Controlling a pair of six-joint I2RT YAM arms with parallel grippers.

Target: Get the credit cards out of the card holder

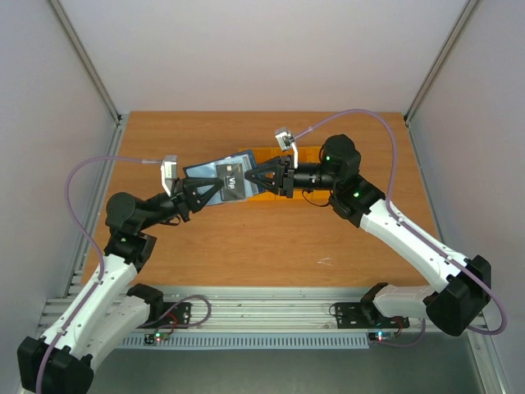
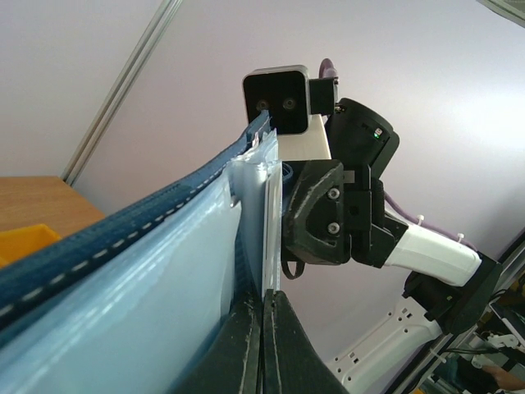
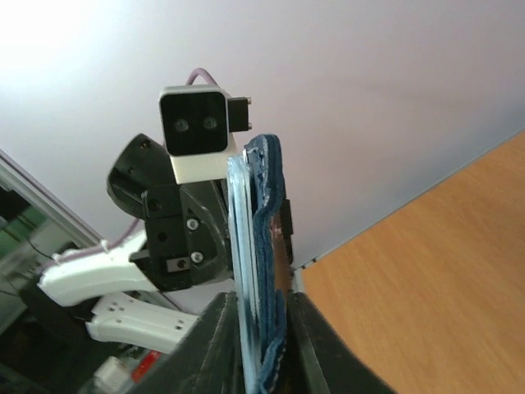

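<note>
The card holder [image 1: 212, 175] hangs open above the table, held between both arms. Inside it a dark card [image 1: 232, 181] with white lettering faces up; no other credit cards show. My left gripper [image 1: 199, 193] is shut on the holder's left side. In the left wrist view its fingertips [image 2: 264, 302] pinch the edge of a clear sleeve, with the blue-grey lining [image 2: 123, 279] to their left. My right gripper [image 1: 264, 177] is shut on the holder's right edge. Its wrist view shows the navy cover and pale sleeves [image 3: 264, 246] squeezed between its fingers [image 3: 220, 336].
An orange bin [image 1: 310, 153] lies on the wooden table [image 1: 246, 246] under and behind the holder, and a corner of it [image 2: 25, 242] shows in the left wrist view. Grey walls enclose the table on three sides.
</note>
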